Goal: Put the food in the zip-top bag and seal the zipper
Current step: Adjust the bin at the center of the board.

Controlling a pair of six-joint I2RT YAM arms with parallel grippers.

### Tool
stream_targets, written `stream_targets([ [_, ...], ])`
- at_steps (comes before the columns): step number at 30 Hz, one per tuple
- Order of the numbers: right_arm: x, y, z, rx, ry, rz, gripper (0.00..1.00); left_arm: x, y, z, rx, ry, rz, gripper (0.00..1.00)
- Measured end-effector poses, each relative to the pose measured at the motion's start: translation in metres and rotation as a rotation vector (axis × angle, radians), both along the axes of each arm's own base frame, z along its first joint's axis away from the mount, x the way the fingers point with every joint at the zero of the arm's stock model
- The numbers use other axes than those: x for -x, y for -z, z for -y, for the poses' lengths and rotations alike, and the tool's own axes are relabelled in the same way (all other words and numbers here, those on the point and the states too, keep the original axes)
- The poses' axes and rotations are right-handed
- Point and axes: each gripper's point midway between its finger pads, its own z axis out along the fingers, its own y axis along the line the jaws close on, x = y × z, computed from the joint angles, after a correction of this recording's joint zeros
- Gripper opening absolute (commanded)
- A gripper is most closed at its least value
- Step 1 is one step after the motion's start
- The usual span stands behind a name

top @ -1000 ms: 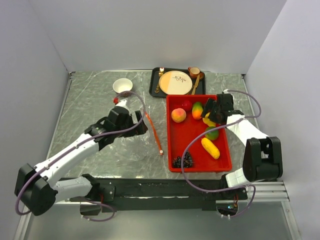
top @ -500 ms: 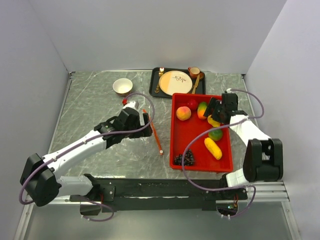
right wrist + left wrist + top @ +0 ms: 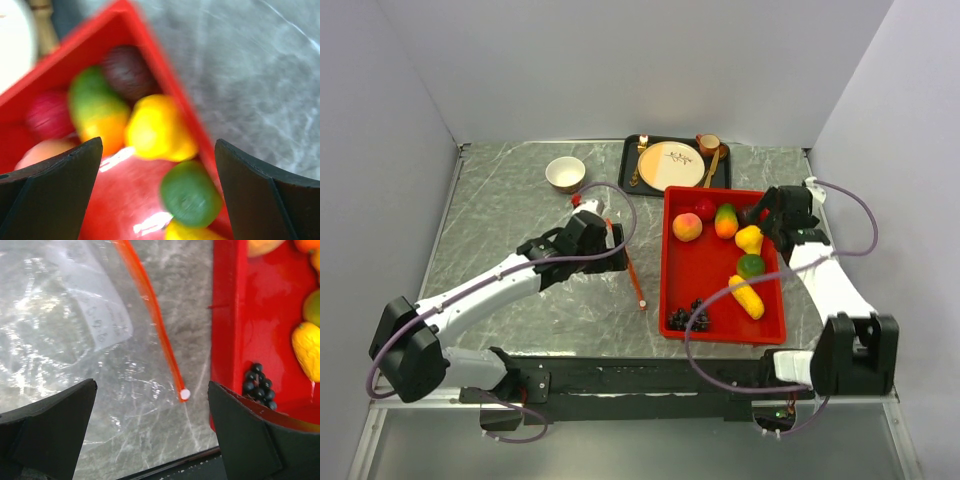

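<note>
The clear zip-top bag (image 3: 65,330) lies flat on the marble table, left of the red tray (image 3: 710,275). Its orange-red zipper (image 3: 625,262) (image 3: 155,315) ends in a white slider (image 3: 185,394). My left gripper (image 3: 612,238) (image 3: 152,385) is open and empty above the bag's mouth. The tray holds a peach (image 3: 687,228), apple (image 3: 706,209), mango (image 3: 726,220), lemon (image 3: 749,239), lime (image 3: 751,266), banana-like piece (image 3: 747,297) and grapes (image 3: 686,318). My right gripper (image 3: 767,213) (image 3: 158,145) is open and empty above the lemon (image 3: 157,127) and lime (image 3: 191,192). A dark plum (image 3: 127,72) shows beside it.
A black tray (image 3: 630,178) with a cream plate and cutlery stands behind the red tray, with a small cup (image 3: 708,144) on it. A white bowl (image 3: 565,173) sits at the back left. Walls close in the left, back and right.
My left gripper moved right, towards the zipper. My right gripper drew back to the right, uncovering the lemon. The red tray shifted slightly right.
</note>
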Motion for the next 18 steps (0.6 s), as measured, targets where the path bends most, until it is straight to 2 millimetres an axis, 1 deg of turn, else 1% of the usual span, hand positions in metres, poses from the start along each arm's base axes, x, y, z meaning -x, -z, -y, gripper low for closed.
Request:
stream_targets([
  [3,-0.003,0.028,0.016,-0.021,0.048,-0.08,1.0,0.006,-0.002,0.014,0.024,0.058,0.003,0.99],
  [5,-0.006,0.035,0.022,-0.034,0.06,-0.103,1.0,0.011,-0.003,0.027,0.041,0.105,0.0,0.99],
  [6,-0.01,0.035,0.023,-0.041,0.059,-0.103,1.0,0.014,-0.002,0.035,0.047,0.128,-0.003,0.99],
  [8,-0.022,0.029,0.021,-0.054,0.044,-0.085,1.0,0.021,0.004,0.052,0.058,0.176,-0.018,0.99],
  [11,-0.042,0.019,0.018,-0.072,0.018,-0.056,1.0,0.031,0.015,0.069,0.065,0.218,-0.047,0.99],
  [13,-0.056,0.015,0.016,-0.083,-0.003,-0.044,1.0,0.037,0.024,0.079,0.07,0.236,-0.069,0.99],
  [14,-0.062,0.017,0.014,-0.087,-0.017,-0.046,1.0,0.039,0.027,0.083,0.071,0.242,-0.078,0.99],
  [15,-0.064,0.018,0.014,-0.088,-0.021,-0.048,1.0,0.042,0.03,0.087,0.074,0.248,-0.088,0.99],
  [18,-0.068,0.032,0.011,-0.099,-0.045,-0.088,1.0,0.047,0.036,0.098,0.089,0.264,-0.102,0.99],
])
